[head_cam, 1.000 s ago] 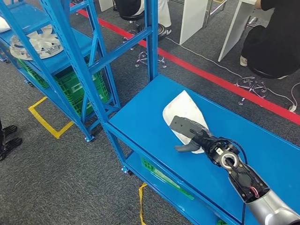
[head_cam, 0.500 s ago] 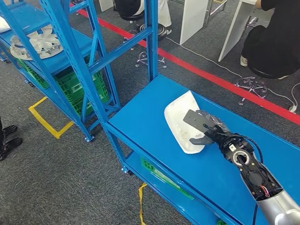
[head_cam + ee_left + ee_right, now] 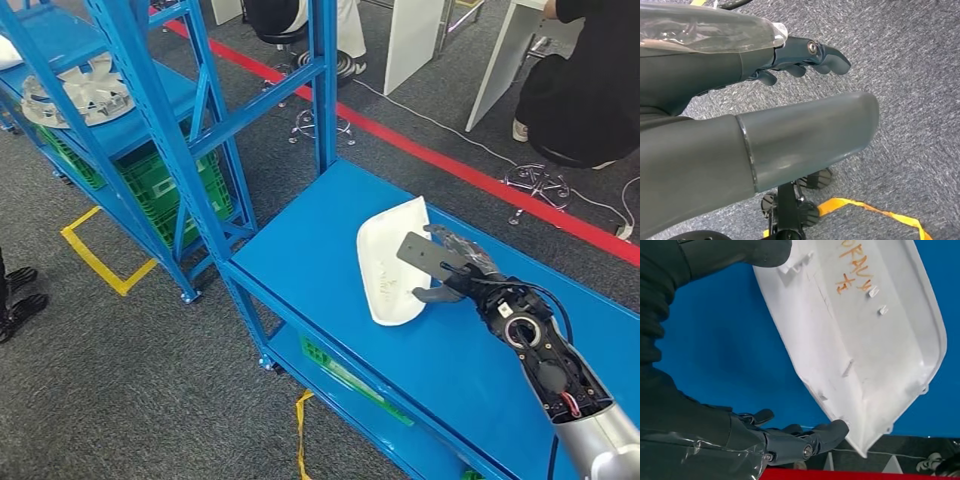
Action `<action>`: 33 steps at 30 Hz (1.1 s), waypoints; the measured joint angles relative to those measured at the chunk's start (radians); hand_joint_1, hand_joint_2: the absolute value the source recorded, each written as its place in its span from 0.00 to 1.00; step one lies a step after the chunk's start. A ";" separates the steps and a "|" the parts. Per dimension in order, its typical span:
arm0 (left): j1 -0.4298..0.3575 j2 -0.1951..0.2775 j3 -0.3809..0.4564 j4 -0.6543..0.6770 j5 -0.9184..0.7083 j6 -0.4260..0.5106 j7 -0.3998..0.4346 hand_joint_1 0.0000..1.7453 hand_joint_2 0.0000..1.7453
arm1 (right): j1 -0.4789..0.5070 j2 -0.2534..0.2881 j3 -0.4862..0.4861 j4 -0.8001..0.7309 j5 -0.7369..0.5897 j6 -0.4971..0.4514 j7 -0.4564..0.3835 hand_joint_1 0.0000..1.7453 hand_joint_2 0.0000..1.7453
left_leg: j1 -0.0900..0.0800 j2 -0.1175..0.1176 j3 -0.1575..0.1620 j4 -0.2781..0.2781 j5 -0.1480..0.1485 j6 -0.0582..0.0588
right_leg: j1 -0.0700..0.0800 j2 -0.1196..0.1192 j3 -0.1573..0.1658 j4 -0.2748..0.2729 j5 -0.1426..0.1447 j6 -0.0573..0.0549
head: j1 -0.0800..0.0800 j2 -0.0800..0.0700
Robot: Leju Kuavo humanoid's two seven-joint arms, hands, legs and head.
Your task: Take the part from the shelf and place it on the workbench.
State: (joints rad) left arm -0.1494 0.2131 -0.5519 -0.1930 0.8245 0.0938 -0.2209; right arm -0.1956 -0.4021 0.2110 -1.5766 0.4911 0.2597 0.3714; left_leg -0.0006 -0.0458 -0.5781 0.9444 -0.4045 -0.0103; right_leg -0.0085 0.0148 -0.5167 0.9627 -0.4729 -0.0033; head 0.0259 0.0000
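The white plastic part [image 3: 385,265] lies flat, hollow side up, on the blue workbench [image 3: 302,260]. My right hand [image 3: 447,270] hovers at the part's right edge with thumb and fingers spread, and nothing is gripped. In the right wrist view the part [image 3: 866,340] rests on the blue top between the thumb [image 3: 738,255] and the straightened fingers [image 3: 806,440], which reach its rim. My left hand [image 3: 753,125] hangs over the grey carpet with its fingers extended, holding nothing.
The blue shelf [image 3: 151,110] stands to the left, carrying a white fan-like part [image 3: 75,90] and a green crate [image 3: 173,190] below. A person in black [image 3: 581,80] sits at the back right beyond a red floor line [image 3: 453,165]. Someone's shoes [image 3: 19,300] are at the left edge.
My right hand has drawn back to the right, off the top of the part to its edge. The part turned slightly and now lies flat on the bench.
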 joint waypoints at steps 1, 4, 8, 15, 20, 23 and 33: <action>-0.001 0.000 0.000 0.000 0.000 0.000 0.000 0.00 0.00 | -0.002 0.000 0.000 0.000 0.000 -0.002 -0.001 0.00 1.00 | 0.000 0.000 0.000 0.000 0.000 0.000 | 0.000 0.000 0.000 0.000 0.000 0.000 | 0.000 0.000; -0.003 0.000 0.000 0.000 0.000 0.000 0.000 0.00 0.00 | -0.011 0.000 -0.004 0.002 -0.001 -0.016 -0.001 0.00 1.00 | 0.000 0.000 0.000 0.000 0.000 0.000 | 0.000 0.000 0.000 0.000 0.000 0.000 | 0.000 0.000; -0.004 0.000 0.000 0.000 0.000 0.000 0.000 0.00 0.00 | -0.020 0.000 -0.018 0.005 -0.002 -0.026 -0.003 0.00 1.00 | 0.000 0.000 0.000 0.000 0.000 0.000 | 0.000 0.000 0.000 0.000 0.000 0.000 | 0.000 0.000; -0.004 0.000 -0.001 0.000 0.000 0.000 0.000 0.00 0.00 | -0.026 0.000 -0.025 0.012 -0.002 -0.030 -0.004 0.00 1.00 | 0.000 0.000 0.000 0.000 0.000 0.000 | 0.000 0.000 0.000 0.000 0.000 0.000 | 0.000 0.000; -0.003 0.000 -0.001 0.000 0.004 0.006 0.000 0.00 0.00 | -0.037 0.000 -0.039 0.028 -0.018 -0.066 -0.011 0.00 1.00 | 0.000 0.000 0.000 0.000 0.000 0.000 | 0.000 0.000 0.000 0.000 0.000 0.000 | 0.000 0.000; -0.001 0.000 -0.001 0.000 0.009 0.011 -0.002 0.00 0.00 | -0.062 0.000 -0.063 0.061 -0.024 -0.118 -0.032 0.00 1.00 | 0.000 0.000 0.000 0.000 0.000 0.000 | 0.000 0.000 0.000 0.000 0.000 0.000 | 0.000 0.000; 0.008 0.000 -0.006 0.000 0.020 0.011 -0.010 0.00 0.00 | -0.075 -0.006 -0.105 0.112 -0.043 -0.072 -0.048 0.00 1.00 | 0.000 0.000 0.000 0.000 0.000 0.000 | 0.000 0.000 0.000 0.000 0.000 0.000 | 0.000 0.000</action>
State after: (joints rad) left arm -0.1417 0.2132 -0.5582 -0.1930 0.8442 0.1050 -0.2306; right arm -0.2706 -0.4082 0.1060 -1.4647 0.4481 0.1880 0.3230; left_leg -0.0006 -0.0459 -0.5785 0.9446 -0.4046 -0.0102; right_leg -0.0086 0.0147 -0.5171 0.9626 -0.4730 -0.0032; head 0.0258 0.0000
